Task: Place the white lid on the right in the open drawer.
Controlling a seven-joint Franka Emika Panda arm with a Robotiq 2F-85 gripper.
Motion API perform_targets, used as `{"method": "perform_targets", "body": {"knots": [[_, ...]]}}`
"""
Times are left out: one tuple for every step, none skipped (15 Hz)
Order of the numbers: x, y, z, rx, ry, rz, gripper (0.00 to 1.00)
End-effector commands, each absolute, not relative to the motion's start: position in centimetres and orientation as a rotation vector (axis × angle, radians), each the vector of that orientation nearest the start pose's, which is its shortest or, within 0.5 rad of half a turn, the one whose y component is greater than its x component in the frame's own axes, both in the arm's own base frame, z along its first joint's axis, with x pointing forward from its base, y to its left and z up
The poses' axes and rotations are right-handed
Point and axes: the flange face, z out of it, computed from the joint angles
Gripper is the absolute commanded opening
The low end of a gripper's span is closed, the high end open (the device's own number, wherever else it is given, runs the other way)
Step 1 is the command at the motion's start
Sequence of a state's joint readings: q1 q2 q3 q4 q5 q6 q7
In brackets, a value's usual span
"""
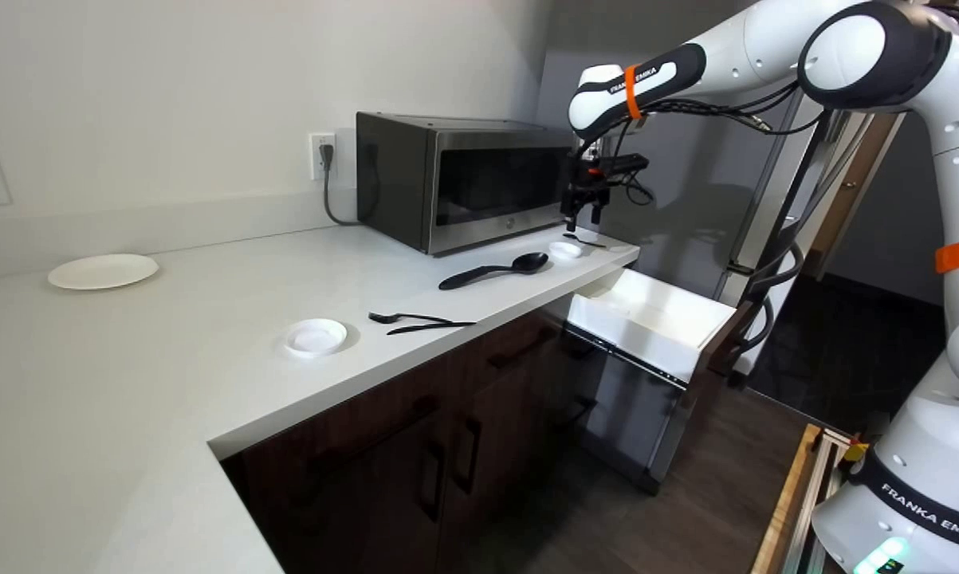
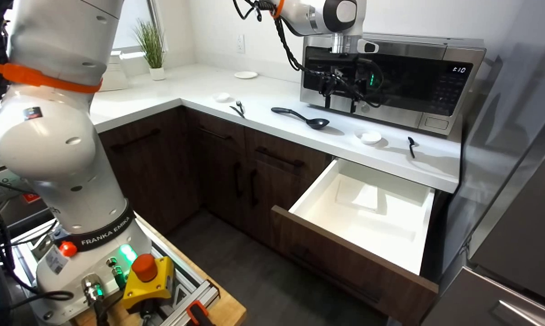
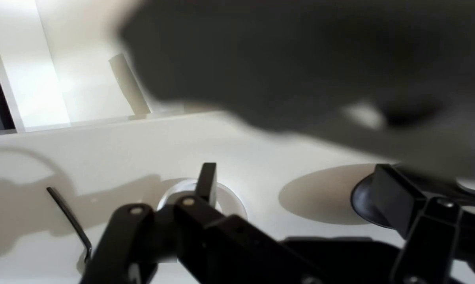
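Observation:
The white lid on the right (image 1: 565, 250) lies on the counter near its front edge; it also shows in an exterior view (image 2: 368, 136). In the wrist view the white lid (image 3: 232, 199) is partly hidden behind a finger. My gripper (image 1: 583, 222) is open and empty, above the counter; it also shows in an exterior view (image 2: 340, 104). In the wrist view the gripper (image 3: 300, 189) has its fingers wide apart, with bare counter between them. The open drawer (image 2: 381, 235) is pulled out below the counter, by the lid; its side wall (image 1: 634, 339) is white.
A black spoon (image 1: 495, 271) lies left of the lid and a thin black utensil (image 2: 411, 147) right of it. A microwave (image 2: 412, 86) stands behind. Farther along are a fork and knife (image 1: 419, 320), a second small white lid (image 1: 316, 337) and a larger white plate (image 1: 103, 272).

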State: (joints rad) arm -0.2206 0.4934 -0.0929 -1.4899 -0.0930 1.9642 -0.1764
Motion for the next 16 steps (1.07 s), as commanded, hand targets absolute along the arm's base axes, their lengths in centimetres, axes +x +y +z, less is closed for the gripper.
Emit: {"method": "perform_targets", "body": {"knots": [[66.6,-20.7,38.1,-3.224,0.099,0.03,1.0],[66.9,-20.8,37.9,-3.259,0.038,-0.013,1.0],[67.2,-21.1,37.8,-3.304,-0.014,-0.054,1.0],[67.7,-21.5,37.7,-3.362,-0.091,-0.096,1.0],[68.0,-21.9,37.5,-3.393,-0.131,-0.142,1.0],[68.4,-22.2,37.1,-3.415,-0.163,-0.178,1.0],[68.7,-22.5,36.5,-3.422,-0.188,-0.199,1.0],[69.0,-22.6,35.6,-3.428,-0.195,-0.195,1.0],[69.1,-22.7,35.0,-3.431,-0.197,-0.185,1.0],[69.1,-22.7,34.1,-3.434,-0.209,-0.166,1.0],[69.1,-22.7,33.3,-3.435,-0.214,-0.147,1.0],[69.0,-22.7,32.5,-3.432,-0.207,-0.123,1.0],[69.0,-22.8,31.8,-3.427,-0.203,-0.108,1.0],[69.1,-22.9,31.3,-3.419,-0.193,-0.099,1.0],[69.1,-23.0,31.1,-3.411,-0.181,-0.099,1.0],[69.2,-23.0,31.0,-3.398,-0.161,-0.105,1.0]]}}
